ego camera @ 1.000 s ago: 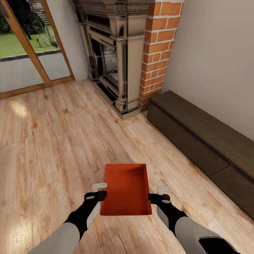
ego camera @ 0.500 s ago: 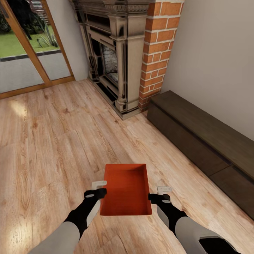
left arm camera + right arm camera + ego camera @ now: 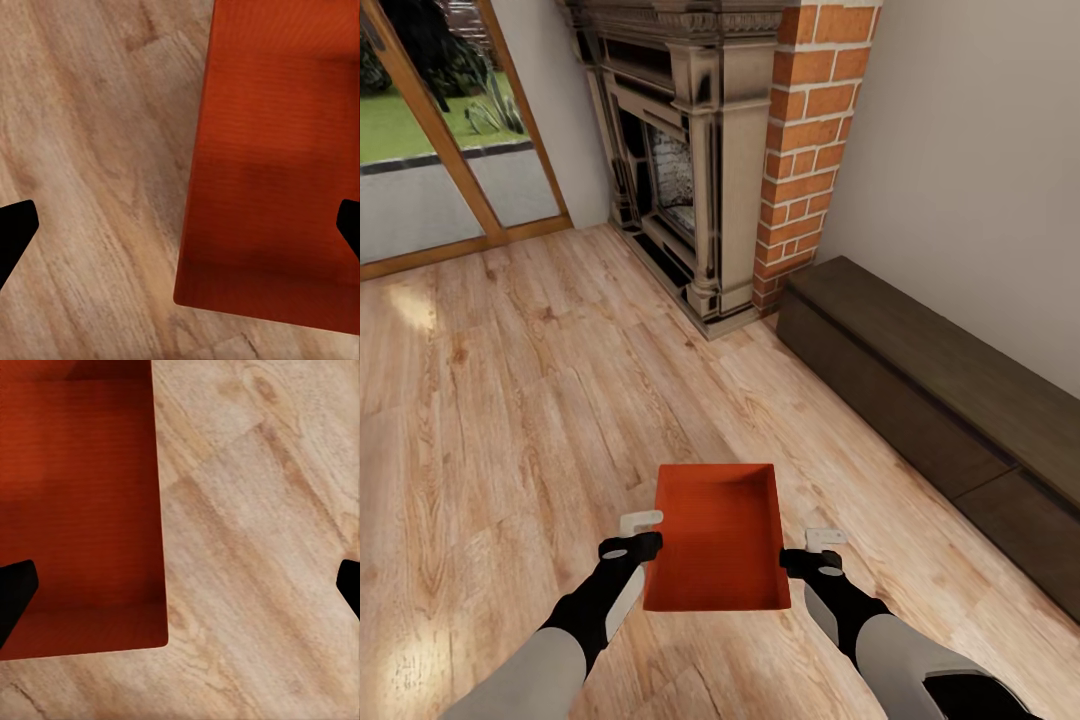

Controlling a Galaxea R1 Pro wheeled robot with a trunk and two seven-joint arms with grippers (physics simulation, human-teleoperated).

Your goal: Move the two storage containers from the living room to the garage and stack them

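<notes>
One orange-red storage container point(image 3: 720, 540) rests open side up on the light wood planks of the living room, just ahead of me. My left gripper point(image 3: 640, 537) is open at its left wall. In the left wrist view that gripper point(image 3: 180, 232) has its fingers spread wide on either side of the container's point(image 3: 277, 150) edge. My right gripper point(image 3: 820, 550) is open at the right wall. In the right wrist view it point(image 3: 180, 592) likewise straddles the bin's point(image 3: 75, 495) edge. Neither gripper clamps the walls. The garage is out of view.
A dark fireplace point(image 3: 680, 160) with a brick column point(image 3: 810, 140) stands ahead. A long low dark bench point(image 3: 940, 410) runs along the right wall. A wood-framed glass door point(image 3: 440, 170) is at the far left. Bare plank flooring point(image 3: 510, 420) stretches left of the bin.
My left gripper has edged very slightly forward beside the container. The container, the right gripper and the view have stayed still.
</notes>
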